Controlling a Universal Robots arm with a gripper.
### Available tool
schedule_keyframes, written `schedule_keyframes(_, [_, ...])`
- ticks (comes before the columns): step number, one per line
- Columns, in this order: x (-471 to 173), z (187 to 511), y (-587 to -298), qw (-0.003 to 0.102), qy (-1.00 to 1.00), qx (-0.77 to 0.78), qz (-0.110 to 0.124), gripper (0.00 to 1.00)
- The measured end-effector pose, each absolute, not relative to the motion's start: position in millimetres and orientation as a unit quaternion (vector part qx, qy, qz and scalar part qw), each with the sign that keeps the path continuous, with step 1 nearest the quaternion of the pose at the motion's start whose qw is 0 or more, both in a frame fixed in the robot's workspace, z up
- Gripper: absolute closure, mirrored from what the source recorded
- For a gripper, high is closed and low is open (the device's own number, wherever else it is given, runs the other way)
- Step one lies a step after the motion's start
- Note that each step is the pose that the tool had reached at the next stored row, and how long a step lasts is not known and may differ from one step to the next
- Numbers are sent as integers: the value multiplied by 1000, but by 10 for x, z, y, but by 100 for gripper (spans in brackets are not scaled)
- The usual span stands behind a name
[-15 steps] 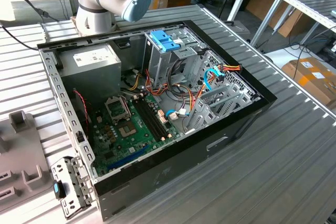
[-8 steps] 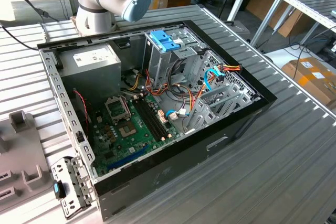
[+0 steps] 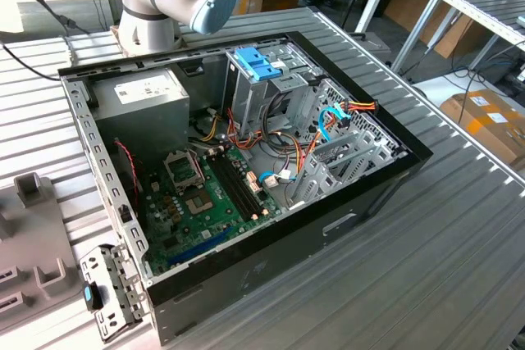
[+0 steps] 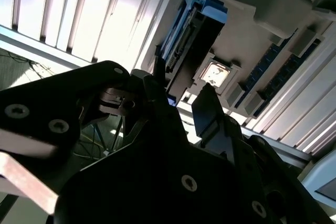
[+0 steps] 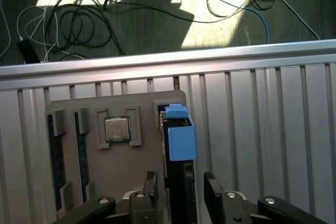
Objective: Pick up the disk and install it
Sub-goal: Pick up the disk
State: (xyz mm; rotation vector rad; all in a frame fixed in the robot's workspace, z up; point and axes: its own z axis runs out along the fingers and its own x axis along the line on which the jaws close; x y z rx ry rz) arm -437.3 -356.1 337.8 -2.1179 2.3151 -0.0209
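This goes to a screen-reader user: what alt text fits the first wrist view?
The open gripper hangs over the disk, one finger on each side, the disk standing on edge in a slot of a grey tray. The tray also holds a processor chip and lies on a slatted metal table.

Disk (image 5: 179, 142), blue-railed, standing on edge, in grey tray (image 5: 123, 166)

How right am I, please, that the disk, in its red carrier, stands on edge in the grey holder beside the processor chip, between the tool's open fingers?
Nearly: the carrier is light blue, not red, as the first wrist view shows. Otherwise yes: the disk stands on edge in the grey holder beside the processor chip, between the tool's open fingers.
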Motion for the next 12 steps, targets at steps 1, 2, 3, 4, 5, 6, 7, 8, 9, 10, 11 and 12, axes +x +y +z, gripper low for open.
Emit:
schedule_keyframes(1, [-4373,3351,-3561,2,738,-675,-7,52])
schedule_keyframes(2, [-4373,3337,-3561,2,738,-675,-7,52])
schedule_keyframes(3, [-4374,3329,-3561,2,738,-675,-7,52])
schedule_keyframes(4, [-4373,3319,-3561,2,738,-675,-7,52])
schedule_keyframes(5, [-4373,3314,-3561,2,738,-675,-6,52])
schedule_keyframes(6, [-4373,3309,-3561,2,738,-675,-7,52])
schedule_keyframes(7, [-4374,3302,-3561,2,738,-675,-7,52])
schedule_keyframes(8, [-4373,3293,-3561,2,738,-675,-7,52])
schedule_keyframes(9, [-4374,3286,-3561,2,738,-675,-7,52])
schedule_keyframes(10, [-4374,3278,-3561,2,738,-675,-7,52])
schedule_keyframes(11, [-4374,3270,-3562,2,738,-675,-7,52])
schedule_keyframes(12, [-4374,3253,-3561,2,738,-675,-7,52])
